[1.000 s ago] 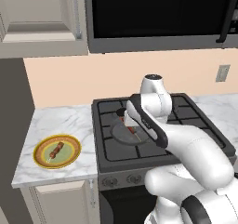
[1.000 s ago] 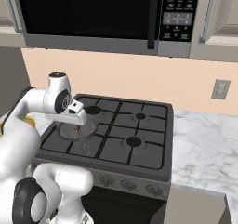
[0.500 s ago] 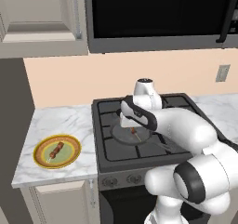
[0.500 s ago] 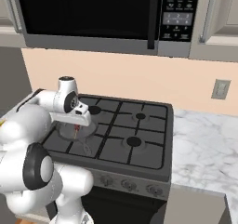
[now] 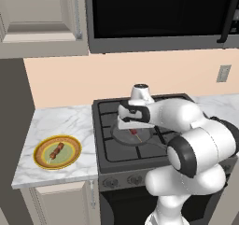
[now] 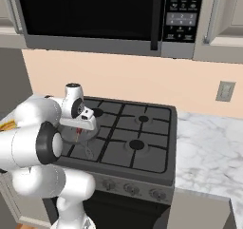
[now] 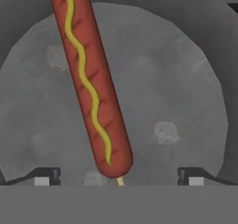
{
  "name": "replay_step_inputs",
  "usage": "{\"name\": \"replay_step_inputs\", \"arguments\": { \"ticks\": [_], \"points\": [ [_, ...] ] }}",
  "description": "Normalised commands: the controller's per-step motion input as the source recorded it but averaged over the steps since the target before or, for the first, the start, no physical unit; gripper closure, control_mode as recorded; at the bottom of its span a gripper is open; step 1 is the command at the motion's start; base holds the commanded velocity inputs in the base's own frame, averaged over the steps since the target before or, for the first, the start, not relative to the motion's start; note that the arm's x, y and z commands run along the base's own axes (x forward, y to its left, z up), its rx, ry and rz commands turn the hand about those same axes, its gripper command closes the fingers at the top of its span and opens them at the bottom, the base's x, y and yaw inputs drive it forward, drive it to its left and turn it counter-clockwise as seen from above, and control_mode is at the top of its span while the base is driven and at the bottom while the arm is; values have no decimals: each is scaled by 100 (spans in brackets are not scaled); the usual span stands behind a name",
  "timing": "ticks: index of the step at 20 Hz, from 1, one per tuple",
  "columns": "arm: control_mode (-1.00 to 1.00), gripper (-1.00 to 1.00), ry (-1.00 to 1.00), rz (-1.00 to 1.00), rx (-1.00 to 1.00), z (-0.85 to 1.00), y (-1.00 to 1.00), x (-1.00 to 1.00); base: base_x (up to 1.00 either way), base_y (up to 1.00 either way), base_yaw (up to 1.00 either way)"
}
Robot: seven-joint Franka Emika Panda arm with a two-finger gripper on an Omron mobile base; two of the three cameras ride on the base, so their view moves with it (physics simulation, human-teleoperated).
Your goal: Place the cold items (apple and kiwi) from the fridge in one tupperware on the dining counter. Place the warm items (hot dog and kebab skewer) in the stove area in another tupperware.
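The gripper (image 7: 118, 175), jaws spread wide and empty, is hovering over the hot dog (image 7: 89, 79) in the pan (image 7: 186, 88). It looks light, soft and slippery; gripping mid-length seems best.

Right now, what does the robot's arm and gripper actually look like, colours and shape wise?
The arm is glossy white, built of fat rounded segments with dark bands at the joints and a round white cap with a dark top near the wrist. No loose cables show. The gripper ends in two small dark finger tips, each with a pale grey pad.
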Motion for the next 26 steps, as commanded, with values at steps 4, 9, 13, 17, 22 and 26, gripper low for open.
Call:
{"name": "replay_step_inputs", "arguments": {
  "ticks": [4, 9, 13, 17, 22, 26],
  "points": [
    [-100, -100, 0, 0, -1, -22, 18, 30, 0, 0, 0],
    [-100, 100, 0, 0, -4, -19, 29, 22, 0, 0, 0],
    [-100, 100, -3, 0, -1, -10, 7, 1, 0, 0, 0],
    [-100, 100, -12, 0, 0, 2, 0, -29, 0, 0, 0],
    [-100, 100, -19, 0, 0, 32, 0, -66, 0, 0, 0],
    [-100, 100, -16, 3, 0, 70, 0, -80, 0, 0, 0]
  ]
}}
